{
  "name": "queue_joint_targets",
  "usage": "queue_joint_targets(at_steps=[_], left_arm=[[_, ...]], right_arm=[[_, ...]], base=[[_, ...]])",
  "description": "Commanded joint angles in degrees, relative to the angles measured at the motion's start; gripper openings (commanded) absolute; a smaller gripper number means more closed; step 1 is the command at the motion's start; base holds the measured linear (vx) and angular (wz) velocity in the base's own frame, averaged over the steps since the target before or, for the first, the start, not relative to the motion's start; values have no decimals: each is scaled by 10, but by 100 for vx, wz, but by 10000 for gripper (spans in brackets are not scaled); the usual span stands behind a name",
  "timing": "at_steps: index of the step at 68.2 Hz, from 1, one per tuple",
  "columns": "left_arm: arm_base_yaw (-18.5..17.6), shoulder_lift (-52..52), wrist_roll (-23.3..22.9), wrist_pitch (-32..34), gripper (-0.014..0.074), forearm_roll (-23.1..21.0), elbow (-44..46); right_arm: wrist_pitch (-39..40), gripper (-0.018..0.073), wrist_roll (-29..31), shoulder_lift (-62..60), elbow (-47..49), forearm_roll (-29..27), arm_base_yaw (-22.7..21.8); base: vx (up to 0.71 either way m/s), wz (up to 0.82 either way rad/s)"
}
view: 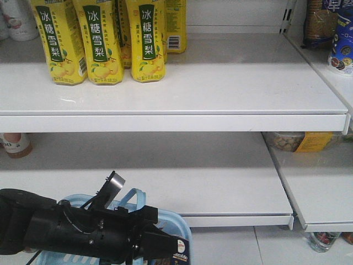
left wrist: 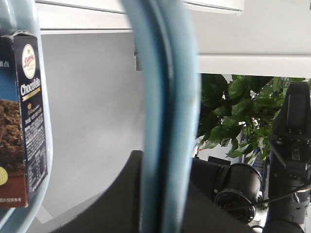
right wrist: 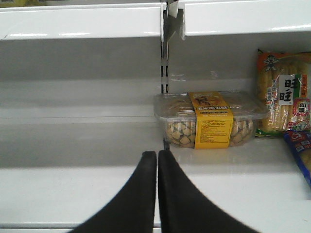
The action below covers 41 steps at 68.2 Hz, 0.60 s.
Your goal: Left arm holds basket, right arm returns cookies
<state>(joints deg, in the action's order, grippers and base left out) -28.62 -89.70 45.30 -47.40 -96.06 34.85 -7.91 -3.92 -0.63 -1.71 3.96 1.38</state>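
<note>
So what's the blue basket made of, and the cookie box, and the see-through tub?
The basket looks like smooth light blue plastic, moulded with slots. The cookie box is probably printed cardboard; its top edge looks creased. The tub is clear shiny plastic, snacks showing through.

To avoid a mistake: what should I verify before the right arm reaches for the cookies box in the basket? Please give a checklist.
1. Cookies box inside the basket: ok, standing by its wall.
2. Left arm gripping the basket handle: ok; the handle runs between its closed jaws.
3. Right arm jaws empty: ok.
4. Those jaws opened for grasping: not ok, shut together.
5. Free place on the shelf: ok, bare left of the clear snack tub.
</note>
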Motion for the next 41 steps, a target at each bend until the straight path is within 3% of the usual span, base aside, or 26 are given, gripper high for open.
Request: queue_joint_targets(at_steps=[1, 41], left_arm=[[0, 23, 5, -39, -6, -32, 12], [0, 23, 5, -39, -6, -32, 12]], right_arm=[[41, -8, 0, -5, 1, 4, 1], [41, -8, 0, -5, 1, 4, 1]], base=[[2, 0], [1, 0]])
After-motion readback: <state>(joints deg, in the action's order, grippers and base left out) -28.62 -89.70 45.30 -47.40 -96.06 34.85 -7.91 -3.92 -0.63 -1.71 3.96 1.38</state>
